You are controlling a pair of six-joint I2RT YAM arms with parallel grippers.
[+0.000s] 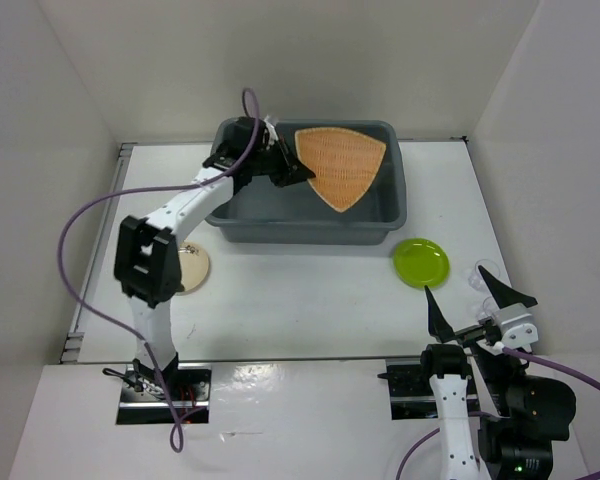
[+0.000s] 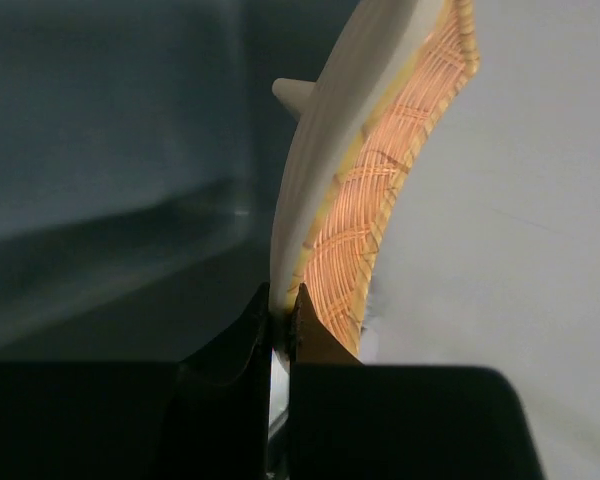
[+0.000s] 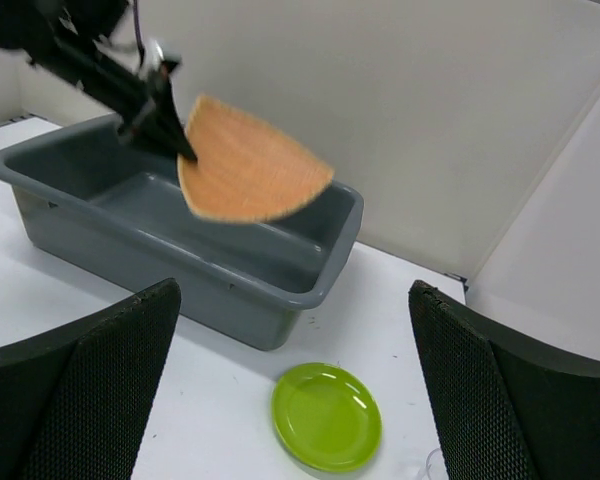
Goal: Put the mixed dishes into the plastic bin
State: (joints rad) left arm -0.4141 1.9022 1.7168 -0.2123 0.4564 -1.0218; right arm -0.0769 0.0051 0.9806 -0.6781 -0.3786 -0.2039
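In the top view, the tray is held over the bin, inside its rim and toward its right half, and is taken at its left edge by the left gripper. The green plate lies on the table just right of the bin's near corner, and the cream plate is partly hidden under the left arm. The right gripper is parked near its base, spread wide and holding nothing. In the left wrist view, the tray's rim is pinched between the two jaws, which are drawn close together on it. A woven face and a smooth pale backing are seen, and the tray stands almost on edge above the bin floor. It is judged light and stiff, and its rough weave is unlikely to slip. A rim pinch therefore seems enough, though some swing is to be expected from so small a hold. In the right wrist view, the tray is seen tilted above the bin's hollow, not yet resting in it. The right fingers frame the picture, well apart.
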